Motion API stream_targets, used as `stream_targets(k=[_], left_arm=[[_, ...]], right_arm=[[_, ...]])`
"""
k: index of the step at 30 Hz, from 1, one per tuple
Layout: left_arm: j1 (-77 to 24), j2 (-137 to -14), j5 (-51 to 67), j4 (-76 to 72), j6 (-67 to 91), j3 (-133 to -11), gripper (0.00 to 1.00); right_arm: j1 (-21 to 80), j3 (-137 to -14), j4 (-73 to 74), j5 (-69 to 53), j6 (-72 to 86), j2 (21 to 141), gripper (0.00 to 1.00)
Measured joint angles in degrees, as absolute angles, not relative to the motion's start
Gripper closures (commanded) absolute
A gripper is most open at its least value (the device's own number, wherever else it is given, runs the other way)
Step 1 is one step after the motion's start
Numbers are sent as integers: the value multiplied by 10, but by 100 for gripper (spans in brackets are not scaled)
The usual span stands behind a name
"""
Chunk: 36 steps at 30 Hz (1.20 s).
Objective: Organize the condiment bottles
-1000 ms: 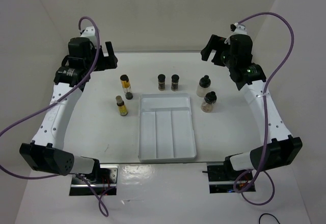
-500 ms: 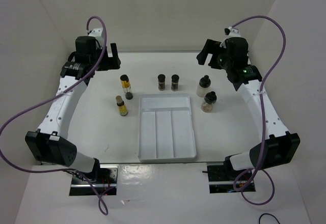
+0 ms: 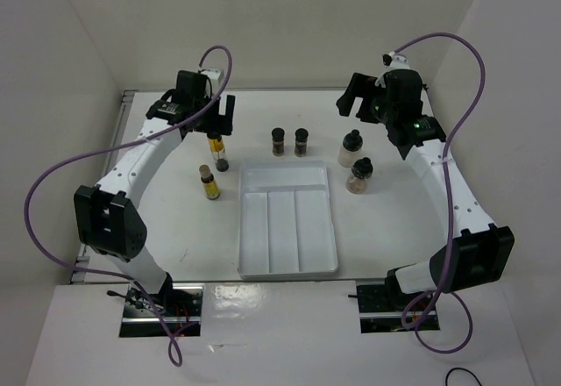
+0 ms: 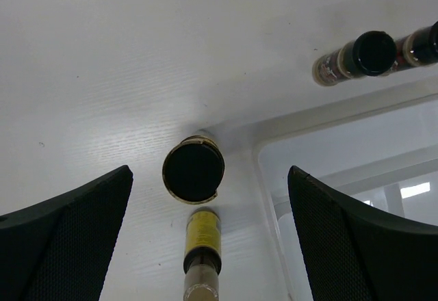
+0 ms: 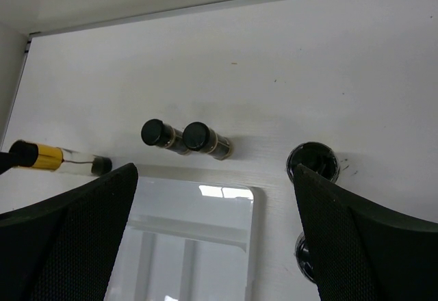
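Left gripper (image 3: 215, 121) hangs open over the taller yellow bottle (image 3: 216, 149), upper left of centre. Right gripper (image 3: 353, 98), fingers also spread, sits upper right above the clear bottles (image 3: 351, 148).

Prob. a robotics lab test cell: white panel walls (image 3: 289, 26) boxing a white table (image 3: 175, 228), w/ purple cables (image 3: 443, 35) on bolted robot arms (image 3: 140, 153).

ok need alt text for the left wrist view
The left gripper, fingers spread wide, hangs above a black-capped bottle seen top-down on the white table. A yellow-filled bottle sits just below it in frame, the corner of a white tray lies right, and two dark bottles stand upper right.
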State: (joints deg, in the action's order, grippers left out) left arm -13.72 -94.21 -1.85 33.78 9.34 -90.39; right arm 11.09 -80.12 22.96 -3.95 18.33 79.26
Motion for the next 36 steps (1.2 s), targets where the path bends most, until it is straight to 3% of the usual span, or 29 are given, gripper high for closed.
stream_targets(k=[12,35,36], left_arm=[[-148,-1019,-91,350,92,-934,0],[-148,-1042,-89,355,95,-915,0],[-148,-1042,-89,357,95,-910,3]], right_arm=[[111,-792,222,-40,186,793,2],[111,-787,216,-39,191,807,2],[111,-784,216,-40,192,807,2]])
